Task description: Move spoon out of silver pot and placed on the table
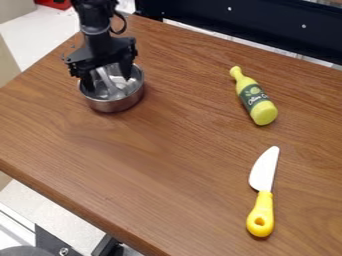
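The black arm [93, 22] comes in from the top edge at the upper left and hangs nearly upright, a cable looping beside its wrist [97, 40]. Below, the gripper [108, 84] points down, its two fingers [87, 81] spread apart, though their very tips are hard to make out.

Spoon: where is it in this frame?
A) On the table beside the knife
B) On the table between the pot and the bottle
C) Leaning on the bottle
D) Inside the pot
D: the spoon is within the rim of the pot, with the gripper reaching down into the pot around it.
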You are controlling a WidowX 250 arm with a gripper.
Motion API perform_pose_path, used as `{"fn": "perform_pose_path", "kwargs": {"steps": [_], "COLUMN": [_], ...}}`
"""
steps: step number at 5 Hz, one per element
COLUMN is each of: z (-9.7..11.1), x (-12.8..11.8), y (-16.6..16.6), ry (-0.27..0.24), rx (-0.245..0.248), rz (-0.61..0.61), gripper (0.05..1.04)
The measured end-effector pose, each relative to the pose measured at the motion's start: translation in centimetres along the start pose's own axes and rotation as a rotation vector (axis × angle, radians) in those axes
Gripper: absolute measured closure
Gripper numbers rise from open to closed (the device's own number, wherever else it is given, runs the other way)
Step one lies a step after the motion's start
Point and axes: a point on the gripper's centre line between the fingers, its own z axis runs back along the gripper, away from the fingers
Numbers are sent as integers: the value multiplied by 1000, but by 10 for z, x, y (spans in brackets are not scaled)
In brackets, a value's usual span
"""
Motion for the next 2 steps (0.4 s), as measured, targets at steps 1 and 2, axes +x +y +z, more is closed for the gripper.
{"fn": "perform_pose_path", "kwargs": {"steps": [1,2], "z": [1,1], "x": [1,-1], "y": [-2,0], "ry": [-2,15], "rx": [-1,8], "rz": [13,14], "gripper": [193,483]}}
